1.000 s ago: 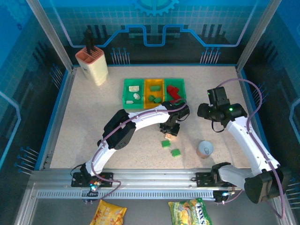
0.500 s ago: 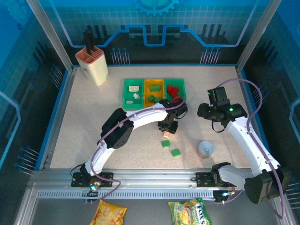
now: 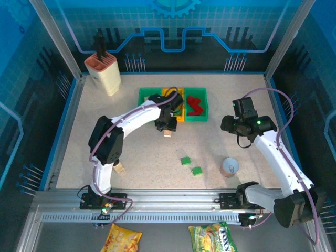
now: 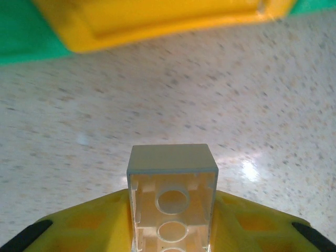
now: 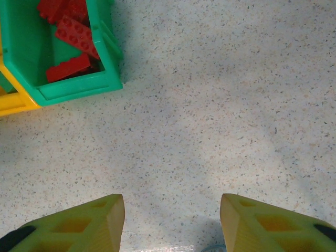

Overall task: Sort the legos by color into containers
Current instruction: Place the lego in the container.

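My left gripper (image 3: 168, 130) is shut on a cream lego (image 3: 168, 134), just in front of the seam between the left green container (image 3: 143, 111) and the orange-yellow container (image 3: 164, 96). In the left wrist view the cream lego (image 4: 172, 181) sits hollow side up between my yellow fingers (image 4: 89, 220), above bare table, with the yellow container's wall (image 4: 157, 23) ahead. Cream legos (image 3: 151, 98) lie in the left green container, red legos (image 3: 195, 103) in the right green one (image 3: 203, 116). Two green legos (image 3: 185, 160) (image 3: 197, 170) lie on the table. My right gripper (image 5: 172, 223) stands open over bare table.
A cream-and-pink holder (image 3: 102, 71) stands at the back left. A round grey cup (image 3: 230, 167) sits near the right arm. A small tan piece (image 3: 119, 168) lies by the left arm's base. The right green container's corner (image 5: 79, 89) with red legos (image 5: 73, 34) lies up-left of my right gripper.
My left gripper has carried the cream lego up and to the left, from the table's middle to the containers' front. The right arm has not moved.
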Motion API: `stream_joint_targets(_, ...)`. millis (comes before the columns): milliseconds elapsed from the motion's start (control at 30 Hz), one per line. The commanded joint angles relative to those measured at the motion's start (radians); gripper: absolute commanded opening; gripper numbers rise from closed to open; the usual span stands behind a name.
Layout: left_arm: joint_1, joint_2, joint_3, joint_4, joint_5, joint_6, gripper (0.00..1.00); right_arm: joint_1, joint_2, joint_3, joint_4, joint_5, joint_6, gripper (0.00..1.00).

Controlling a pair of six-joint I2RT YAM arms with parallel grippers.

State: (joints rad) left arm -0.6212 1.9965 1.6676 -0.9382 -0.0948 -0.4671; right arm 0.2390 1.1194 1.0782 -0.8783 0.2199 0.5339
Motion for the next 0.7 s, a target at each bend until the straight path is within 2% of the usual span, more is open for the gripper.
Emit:
stream_joint_targets(0, 0.061, -0.055, -0.01, -0.023, -0.025, 0.051, 0.4, -0.01, 0.005, 0.035, -0.024, -0.014, 0.005, 0.52)
stream_joint_targets(333, 0.231, -0.013, 0.102, -0.058, -0.086, 0.124, 0.39, -0.009, 0.003, 0.051, -0.034, -0.005, -0.003, 0.52)
stream_joint_targets(667, 0.309, 0.119, 0.277, -0.079, -0.1, 0.156, 0.4, -0.01, -0.005, 0.052, -0.042, 0.004, -0.003, 0.52)
